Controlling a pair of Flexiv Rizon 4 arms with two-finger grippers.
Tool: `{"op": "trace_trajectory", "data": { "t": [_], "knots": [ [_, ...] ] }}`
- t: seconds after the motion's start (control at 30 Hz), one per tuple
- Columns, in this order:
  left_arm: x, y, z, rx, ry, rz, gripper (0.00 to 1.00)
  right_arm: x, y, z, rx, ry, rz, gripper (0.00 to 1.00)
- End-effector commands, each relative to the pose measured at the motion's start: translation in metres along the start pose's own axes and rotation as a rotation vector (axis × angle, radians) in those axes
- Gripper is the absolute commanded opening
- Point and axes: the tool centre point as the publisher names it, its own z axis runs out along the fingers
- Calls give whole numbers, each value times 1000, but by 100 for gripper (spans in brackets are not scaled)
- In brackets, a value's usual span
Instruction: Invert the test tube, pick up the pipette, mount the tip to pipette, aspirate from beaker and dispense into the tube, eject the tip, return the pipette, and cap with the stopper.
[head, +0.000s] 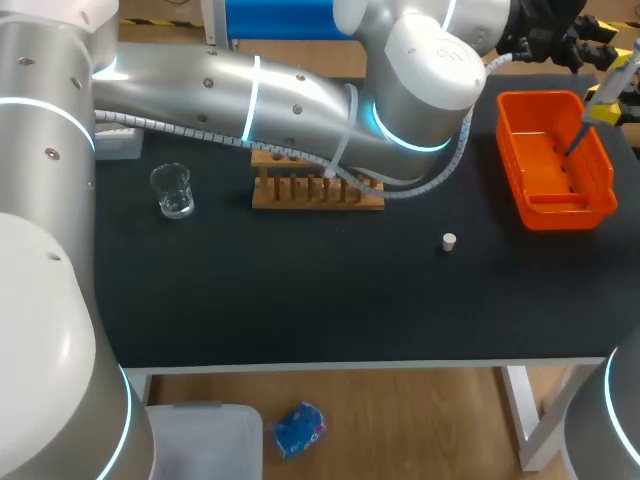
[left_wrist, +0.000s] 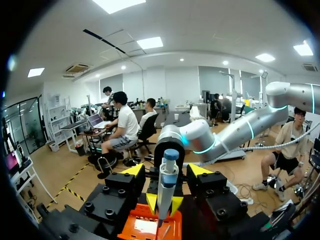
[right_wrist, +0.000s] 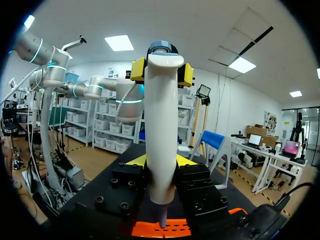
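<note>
Left hand (left_wrist: 164, 204) opening beside and right hand (right_wrist: 161, 161) tight on the upright pipette (right_wrist: 161, 115) over the orange basket (head: 513, 150).

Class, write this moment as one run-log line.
pipette: over bin | right pincer: shut on pipette | left pincer: by pipette's top | stopper: on table

Overhead; opposed close wrists, pipette (left_wrist: 166, 185) in right only
</note>
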Motion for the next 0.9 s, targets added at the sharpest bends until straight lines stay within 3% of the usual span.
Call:
{"op": "trace_trajectory", "data": {
  "t": [0.03, 0.2, 0.53, 0.9],
  "knots": [
    [-3, -3, -10, -38, 17, -2, 100, 0, 1, 0, 3, 0, 0, 0],
    [-2, 2, -30, -63, 23, 9, 100, 0, 1, 0, 3, 0, 0, 0],
    [7, 34, -86, -90, 13, 10, 100, 0, 1, 0, 3, 0, 0, 0],
    [7, 34, -86, -90, 13, 10, 100, 0, 1, 0, 3, 0, 0, 0]
  ]
}}
